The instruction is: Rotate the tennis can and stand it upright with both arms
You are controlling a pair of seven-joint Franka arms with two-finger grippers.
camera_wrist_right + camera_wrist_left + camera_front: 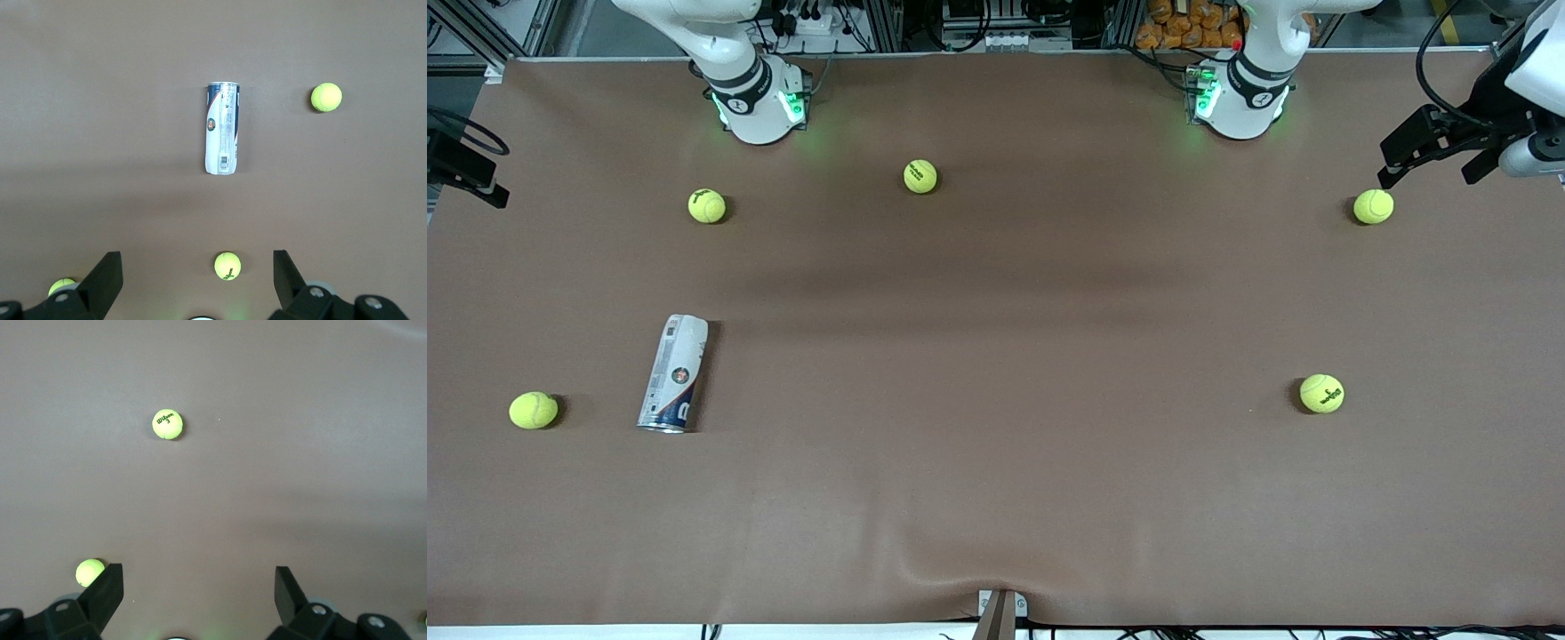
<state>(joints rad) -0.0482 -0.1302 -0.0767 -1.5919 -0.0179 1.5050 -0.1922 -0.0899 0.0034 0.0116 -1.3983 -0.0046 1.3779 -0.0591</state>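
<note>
1. Front view: tennis can (674, 373) lies on its side on the brown table (996, 444), toward the right arm's end; its long axis runs roughly twelve to six o'clock, silver rim at six, nearest the front camera; a tennis ball (534, 410) sits just at nine o'clock of the rim; the left gripper (1436, 147) hangs over the table edge well apart from the can, so the right arm looks far nearer.
2. Left wrist view: left gripper (200, 587) spread wide and empty; only balls, no can.
3. Right wrist view: right gripper (198, 267) also wide apart, holding nothing; the can (222, 128) lies at twelve o'clock from it, lengthwise along the line of approach, so I judge no wrist turn is needed.
</note>
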